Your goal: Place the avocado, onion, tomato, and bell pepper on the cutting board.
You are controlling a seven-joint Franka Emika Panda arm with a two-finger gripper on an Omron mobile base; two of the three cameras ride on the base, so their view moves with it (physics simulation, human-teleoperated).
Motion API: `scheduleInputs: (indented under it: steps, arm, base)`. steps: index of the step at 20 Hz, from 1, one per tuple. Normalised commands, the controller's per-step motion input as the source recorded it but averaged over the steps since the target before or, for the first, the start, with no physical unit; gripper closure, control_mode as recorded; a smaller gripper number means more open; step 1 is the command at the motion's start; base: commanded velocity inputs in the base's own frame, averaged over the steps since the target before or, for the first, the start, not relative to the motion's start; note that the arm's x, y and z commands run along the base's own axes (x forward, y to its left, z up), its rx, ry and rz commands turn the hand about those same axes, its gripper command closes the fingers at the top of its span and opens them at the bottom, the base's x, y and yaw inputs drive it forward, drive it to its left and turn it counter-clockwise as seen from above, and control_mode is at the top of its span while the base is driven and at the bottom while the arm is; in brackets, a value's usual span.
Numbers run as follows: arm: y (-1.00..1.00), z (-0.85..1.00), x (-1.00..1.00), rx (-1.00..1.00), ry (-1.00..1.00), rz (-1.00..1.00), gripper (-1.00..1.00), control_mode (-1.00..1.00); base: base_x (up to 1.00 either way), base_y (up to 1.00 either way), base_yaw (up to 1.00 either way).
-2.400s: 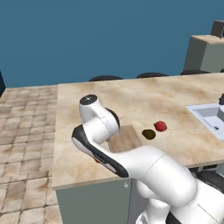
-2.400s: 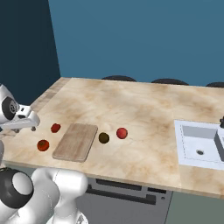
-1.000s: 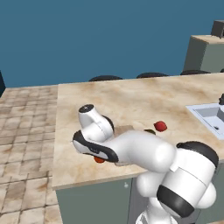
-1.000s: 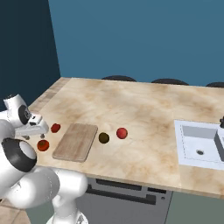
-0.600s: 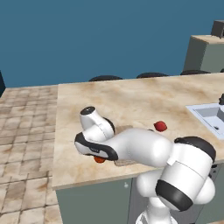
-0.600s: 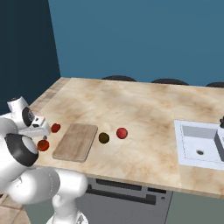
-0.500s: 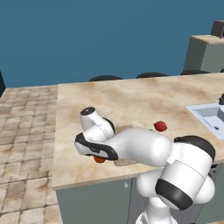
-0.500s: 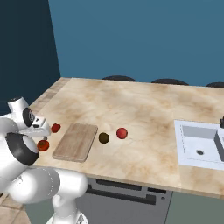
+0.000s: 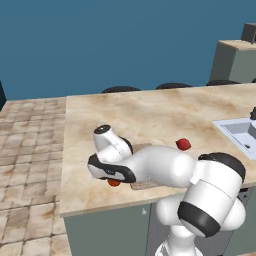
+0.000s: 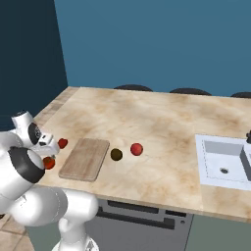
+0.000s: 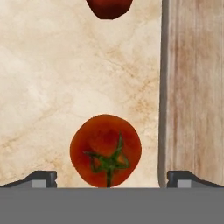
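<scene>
Glossy white rounded arm segments, dark grey joint bands, small dark finger tips (image 11: 41,177)

Bell pepper (image 11: 109,8) cut by top edge

On the counter (image 10: 162,122), the tomato (image 10: 48,163) and bell pepper (image 10: 62,143) lay left of the cutting board (image 10: 86,158), the avocado (image 10: 116,155) and onion (image 10: 137,149) right.

Blue wall (image 10: 162,39), beige marble counter (image 10: 162,122), tiled floor (image 9: 25,150).
</scene>
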Motion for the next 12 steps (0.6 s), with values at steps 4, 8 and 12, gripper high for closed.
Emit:
scheduleInputs:
  steps: [4,8,12]
  arm:
    - [-0.15,-0.09,0.00,0.00,0.00,-0.02,-1.00,-1.00]
    - [-0.06,-0.11,0.00,0.00,0.00,-0.02,-1.00,-1.00]
    - [0.01,-0.16,0.00,0.00,0.00,0.00,-1.00,-1.00]
  base:
    - [0.00,0.00,0.00]
    - [0.00,0.00,0.00]
    - [0.00,0.00,0.00]
